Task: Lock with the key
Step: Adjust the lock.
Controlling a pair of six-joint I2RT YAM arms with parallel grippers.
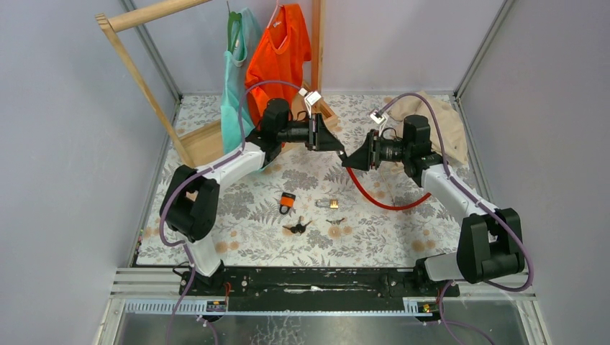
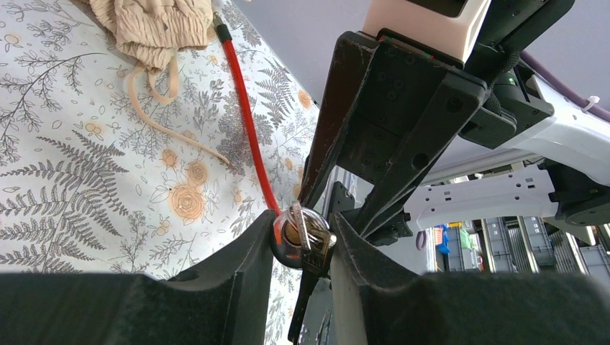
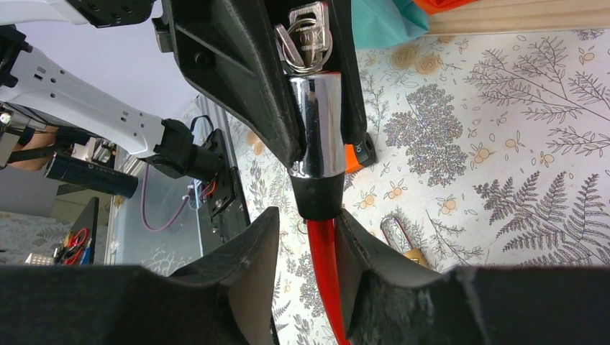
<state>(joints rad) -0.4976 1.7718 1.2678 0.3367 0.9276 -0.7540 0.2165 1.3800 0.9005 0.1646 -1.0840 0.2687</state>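
A red cable lock has a chrome cylinder (image 3: 316,122) with a black collar, and its red cable (image 1: 374,201) trails down to the table. A key on a ring (image 3: 306,32) sits at the cylinder's end. My left gripper (image 2: 302,241) is shut on the key (image 2: 316,237) and the cylinder's end, held above the table's middle (image 1: 338,144). My right gripper (image 3: 308,215) faces it (image 1: 350,159). It stands around the black collar and cable: one finger touches, and a gap shows at the other.
An orange padlock (image 1: 288,201), a brass padlock (image 1: 331,204) and loose keys (image 1: 296,228) lie on the floral cloth below the grippers. A beige cloth (image 1: 439,118) lies back right. A wooden rack with an orange shirt (image 1: 280,50) and a teal garment (image 1: 234,93) stands behind.
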